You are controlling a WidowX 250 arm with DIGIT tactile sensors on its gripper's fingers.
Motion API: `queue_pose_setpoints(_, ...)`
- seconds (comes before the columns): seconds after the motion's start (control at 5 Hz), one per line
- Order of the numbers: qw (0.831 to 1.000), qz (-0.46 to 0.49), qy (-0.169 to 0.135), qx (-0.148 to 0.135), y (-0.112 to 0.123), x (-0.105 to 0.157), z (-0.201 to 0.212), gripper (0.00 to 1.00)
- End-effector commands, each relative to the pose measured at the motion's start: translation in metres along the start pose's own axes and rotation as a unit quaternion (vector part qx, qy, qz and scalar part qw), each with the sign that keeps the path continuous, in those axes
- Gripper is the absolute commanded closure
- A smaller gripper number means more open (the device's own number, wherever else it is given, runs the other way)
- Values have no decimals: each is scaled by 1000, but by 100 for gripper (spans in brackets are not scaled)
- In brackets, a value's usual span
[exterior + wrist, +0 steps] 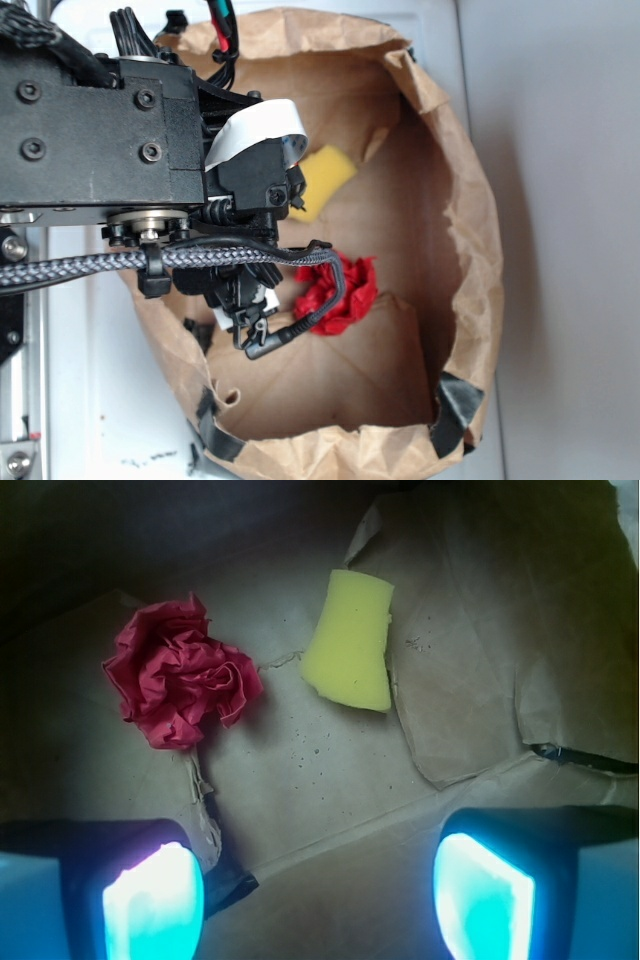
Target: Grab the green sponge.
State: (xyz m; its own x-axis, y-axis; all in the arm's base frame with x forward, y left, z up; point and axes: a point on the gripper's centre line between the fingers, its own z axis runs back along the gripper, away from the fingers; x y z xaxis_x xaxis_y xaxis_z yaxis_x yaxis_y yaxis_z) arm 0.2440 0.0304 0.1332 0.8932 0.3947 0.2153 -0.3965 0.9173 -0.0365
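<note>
— Sponge [349,640] first: where is it?

— On the brown paper [320,780] lining the bin, lying flat. It reads yellow, though the task calls it green. The red wad [180,672] sits near it, apart, with bare paper between them.

— And the claw [318,885]?

— Spread wide and empty. In the wrist view both fingers [150,900] sit at the bottom edge, well short of the sponge, which lies ahead of the gap and a little toward the right finger.

— So which step is this?

— Approach, I'd judge. Nothing is touched yet.

— Next move?

— Carry the claw forward until the sponge sits between the fingers, drop to the paper, then close. It looks soft, so it should give under the squeeze. Keep clear of the wad.

— What can't you make out?

— In the exterior view the arm [100,130] covers only part of the sponge; most of it shows, and the fingertips are lost under the arm and cable [200,258]. The wrist view cuts the fingers at the frame and glare washes out their pads. Height above the paper I cannot tell.
</note>
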Motion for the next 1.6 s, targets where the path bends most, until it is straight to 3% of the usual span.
queue_pose_setpoints(0.0,998,31,-58,8,10,-2,10,0)
queue_pose_setpoints(0.4,996,40,-81,6,13,11,-8,0)
queue_pose_setpoints(0.8,994,55,-95,7,16,5,-3,0)
queue_pose_setpoints(1.4,991,87,-96,26,12,28,-13,0)
